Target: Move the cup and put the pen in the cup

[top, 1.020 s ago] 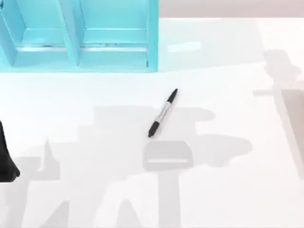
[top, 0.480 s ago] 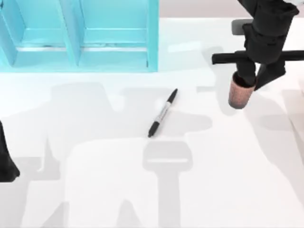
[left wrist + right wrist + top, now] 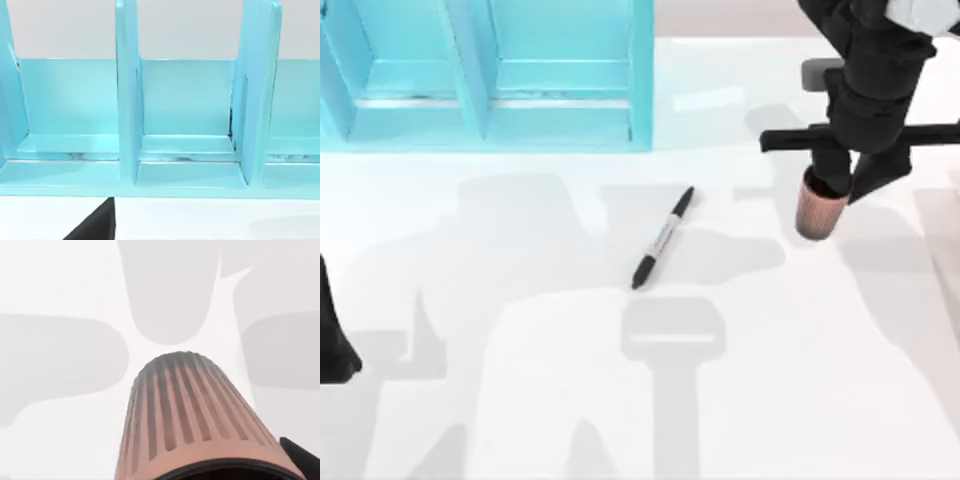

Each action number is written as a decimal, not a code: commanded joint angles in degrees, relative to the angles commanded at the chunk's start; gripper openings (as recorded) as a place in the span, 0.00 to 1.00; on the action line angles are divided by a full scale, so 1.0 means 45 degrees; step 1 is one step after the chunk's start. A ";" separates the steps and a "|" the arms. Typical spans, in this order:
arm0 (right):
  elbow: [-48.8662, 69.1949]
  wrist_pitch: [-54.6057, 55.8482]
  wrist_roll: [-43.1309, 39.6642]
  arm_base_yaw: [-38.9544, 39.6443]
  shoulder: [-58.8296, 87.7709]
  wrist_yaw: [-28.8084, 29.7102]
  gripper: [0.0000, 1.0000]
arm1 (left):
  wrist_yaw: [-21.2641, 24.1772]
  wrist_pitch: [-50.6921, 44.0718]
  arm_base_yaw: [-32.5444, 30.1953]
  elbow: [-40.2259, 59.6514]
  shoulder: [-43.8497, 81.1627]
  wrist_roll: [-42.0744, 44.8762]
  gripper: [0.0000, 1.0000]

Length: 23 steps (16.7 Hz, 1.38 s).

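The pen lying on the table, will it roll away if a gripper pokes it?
Probably, if poked from the side. The pen looks slim and round and lies flat on the bare white table, with nothing beside it to stop it. It looks straight and stiff, so it likely won't bend. A poke near one end might just spin it.

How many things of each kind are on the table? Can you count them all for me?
Cup: 1, held by the right gripper
Pen: 1
Blue rack: 1
Total: 3
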 joint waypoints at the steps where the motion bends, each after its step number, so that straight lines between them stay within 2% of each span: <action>1: -0.0301 0.0373 0.0017 0.0017 0.0052 0.0012 0.00 | 0.0000 0.0000 0.0000 0.0000 0.0000 0.0000 1.00; 7: -0.0760 0.0852 0.0050 0.0050 0.0142 0.0041 0.00 | 0.0000 0.0000 0.0000 0.0000 0.0000 0.0000 1.00; 20: -0.0760 0.0852 0.0050 0.0050 0.0142 0.0041 0.98 | 0.0000 0.0000 0.0000 0.0000 0.0000 0.0000 1.00; 23: -0.0760 0.0852 0.0050 0.0050 0.0142 0.0041 1.00 | 0.0000 0.0000 0.0000 0.0000 0.0000 0.0000 1.00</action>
